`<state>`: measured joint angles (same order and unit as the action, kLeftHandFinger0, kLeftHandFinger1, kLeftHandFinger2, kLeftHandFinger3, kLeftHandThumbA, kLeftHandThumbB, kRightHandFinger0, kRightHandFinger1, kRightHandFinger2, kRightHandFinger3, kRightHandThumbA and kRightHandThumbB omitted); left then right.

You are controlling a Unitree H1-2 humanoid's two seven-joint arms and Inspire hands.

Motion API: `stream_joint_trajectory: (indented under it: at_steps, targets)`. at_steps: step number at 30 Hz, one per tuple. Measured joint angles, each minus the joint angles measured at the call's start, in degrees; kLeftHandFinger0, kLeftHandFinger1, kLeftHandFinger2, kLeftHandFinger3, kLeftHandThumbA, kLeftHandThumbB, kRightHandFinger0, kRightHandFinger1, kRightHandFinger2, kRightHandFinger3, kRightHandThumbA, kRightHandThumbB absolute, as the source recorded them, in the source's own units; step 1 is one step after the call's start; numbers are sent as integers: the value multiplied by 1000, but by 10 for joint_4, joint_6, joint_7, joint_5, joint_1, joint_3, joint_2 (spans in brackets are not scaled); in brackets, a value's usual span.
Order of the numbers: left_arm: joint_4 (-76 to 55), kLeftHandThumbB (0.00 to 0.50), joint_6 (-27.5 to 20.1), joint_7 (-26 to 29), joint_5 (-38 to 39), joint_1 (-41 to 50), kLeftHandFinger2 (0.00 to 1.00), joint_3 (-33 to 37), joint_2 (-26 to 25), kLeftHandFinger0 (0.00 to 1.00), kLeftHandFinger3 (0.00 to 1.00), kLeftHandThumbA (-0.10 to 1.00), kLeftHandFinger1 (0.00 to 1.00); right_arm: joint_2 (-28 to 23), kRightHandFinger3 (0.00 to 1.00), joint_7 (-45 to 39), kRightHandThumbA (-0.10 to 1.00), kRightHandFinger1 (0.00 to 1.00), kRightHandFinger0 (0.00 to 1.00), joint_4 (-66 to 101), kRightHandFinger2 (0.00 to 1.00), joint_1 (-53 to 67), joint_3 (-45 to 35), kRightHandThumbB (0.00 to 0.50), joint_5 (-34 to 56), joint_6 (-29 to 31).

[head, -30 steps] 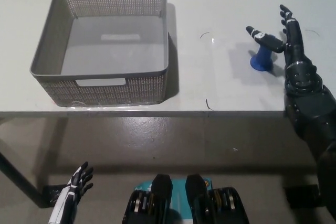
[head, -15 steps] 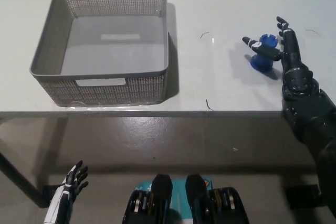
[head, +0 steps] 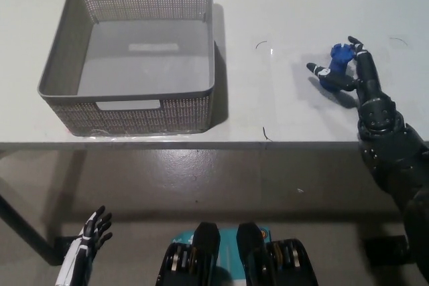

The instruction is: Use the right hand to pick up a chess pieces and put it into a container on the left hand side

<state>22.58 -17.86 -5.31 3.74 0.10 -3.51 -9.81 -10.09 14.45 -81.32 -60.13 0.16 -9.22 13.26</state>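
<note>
1. Chess piece (head: 337, 65), blue, sits on the white bench (head: 281, 5) near its right side, tilted off upright with its top leaning up and to the right.
2. Black right hand (head: 355, 75) reaches in from the lower right and meets the piece: one finger lies across its lower part from the left, and another rises along its right side, so the piece is pinched between them.
3. Whether the base of the piece touches the bench or is just clear of it cannot be told; a shadow lies right beneath it.
4. Grey basket (head: 60, 58), with mesh walls and slot handles, stands on the left half of the bench, well apart from the piece, and nothing lies inside it.
5. Front wall of the basket sits close to the near edge of the bench.
6. White left hand (head: 92, 229) hangs low at the lower left, below the level of the bench and over the floor (head: 201, 179), with its fingers spread and holding nothing.
7. Thin dark marks (head: 261, 45) show on the bench between the basket and the piece, and one more lies near the front edge.
</note>
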Motion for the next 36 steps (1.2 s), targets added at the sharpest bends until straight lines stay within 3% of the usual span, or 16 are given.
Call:
stream_joint_trajectory:
  at_steps: [3,5,7,8,9,10,11,12,13,16,19,27,36]
  targets:
    - [0,251,-3,0,0,0,1000,0,0,1000,1000,1000,1000,0,1000,0,908,1000,1000,-1,1000,0,5,427,0,-1]
    - [0,262,-6,0,0,0,1000,0,0,1000,1000,1000,1000,0,1000,0,834,1000,1000,-1,1000,0,6,427,1,-2]
    - [0,270,-7,0,0,0,1000,0,0,1000,1000,1000,1000,1,1000,-2,714,987,975,-1,1000,0,4,366,3,-2]
    - [0,269,-7,0,0,0,1000,0,0,1000,1000,1000,1000,1,1000,-2,691,871,799,-2,948,-1,1,368,6,-3]
    - [0,269,-7,0,0,0,1000,0,0,1000,1000,1000,1000,2,1000,-2,683,811,719,-2,904,-1,-1,367,9,-3]
    - [0,267,-7,0,0,0,1000,0,0,1000,1000,1000,1000,2,731,-1,589,603,514,-2,656,-1,-3,351,11,-3]
    - [0,271,-8,0,0,0,1000,0,0,1000,1000,1000,1000,1,174,2,247,89,55,-2,151,-2,-6,213,14,-3]
    - [0,271,-8,0,0,0,1000,0,0,1000,1000,1000,1000,1,160,5,-62,12,2,-2,178,-2,-8,208,15,-4]
    - [0,270,-8,0,0,0,1000,0,0,1000,1000,1000,1000,1,190,12,-92,2,0,-2,217,-3,-14,200,18,-4]
    - [0,276,-9,0,0,-2,1000,0,0,1000,1000,1000,1000,2,459,32,-100,63,0,-2,501,-4,-20,121,23,-3]
    - [0,273,-9,0,0,-2,1000,0,0,1000,1000,1000,1000,6,454,44,-100,59,0,-2,485,-4,-27,116,28,2]
    - [0,255,-11,0,1,-2,1000,0,0,1000,1000,1000,1000,18,588,55,-100,162,0,-2,578,-4,-47,106,46,13]
    - [3,252,-15,0,0,-2,1000,0,0,1000,1000,1000,1000,24,643,63,-100,273,0,-2,664,-5,-58,140,62,20]
